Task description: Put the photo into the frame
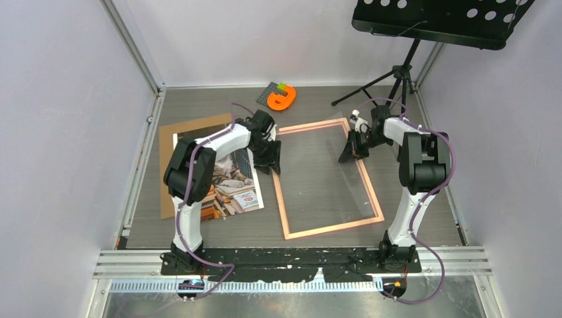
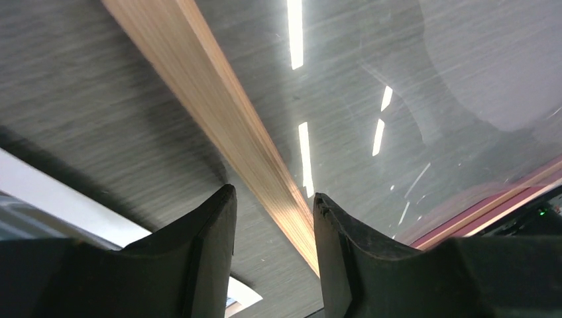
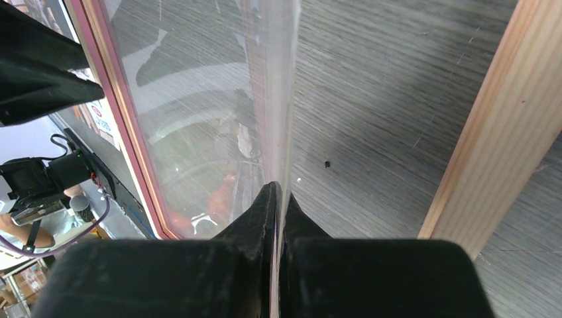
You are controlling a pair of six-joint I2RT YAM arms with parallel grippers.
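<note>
Left claw [image 2: 273, 205]: spread, one finger on each side of the frame's [image 1: 329, 229] left rail, a little beyond that rail's middle. The rail runs through the gap. The right finger [image 2: 338, 252] lies against the rail or just beside it, and I cannot tell which. Counter shows between the rail and the left finger [image 2: 205, 245].

Right claw [image 3: 278, 191]: pressed together, pinching the right edge of the clear pane [image 3: 270, 79] toward the frame's far end. The fingertips meet on the thin sheet. This edge sits inward of the frame's right rail, with a strip of bare counter [image 1: 318, 99] between them.

Frame: pink rectangle lying flat on the counter, its long sides running away from my bases.

Photo [image 1: 235, 182]: outside the frame, just left of its left rail, face up. It lies on the brown backing board [image 1: 167, 159], and my left arm covers part of it. The board reaches further left of the frame than the print does.

Beyond the frame's far left corner, apart from it, sits a small orange object [image 1: 283, 99].
</note>
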